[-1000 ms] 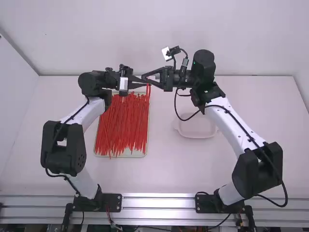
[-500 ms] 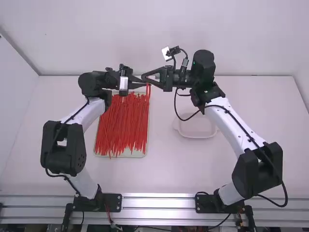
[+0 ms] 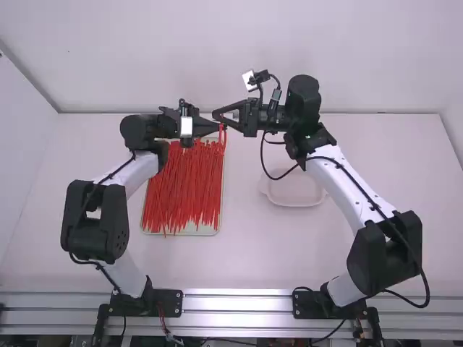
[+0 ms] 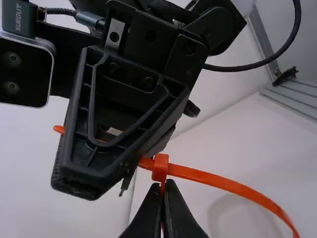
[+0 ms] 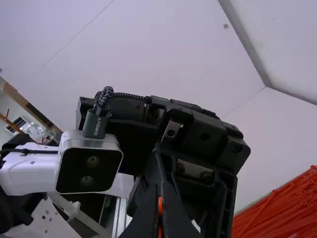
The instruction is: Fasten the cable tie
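One orange-red cable tie (image 4: 218, 179) is held in the air between both grippers, its square head (image 4: 159, 166) just above my left gripper (image 4: 161, 191), which is shut on it. The band curves away past the right gripper's black frame (image 4: 124, 124). In the right wrist view my right gripper (image 5: 159, 213) is shut on a sliver of the same tie (image 5: 159, 203), with the left gripper's body (image 5: 198, 144) right behind. From above, the left gripper (image 3: 215, 129) and right gripper (image 3: 215, 116) meet tip to tip over the far end of the tie tray (image 3: 217, 230).
The flat tray holds several loose red cable ties (image 3: 184, 184) left of the middle. A shallow white dish (image 3: 293, 193) sits on the table under the right arm. A black cable (image 3: 268, 165) loops down from the right wrist.
The left gripper has barely moved. The right gripper has barely moved either. Both stay shut on the tie.
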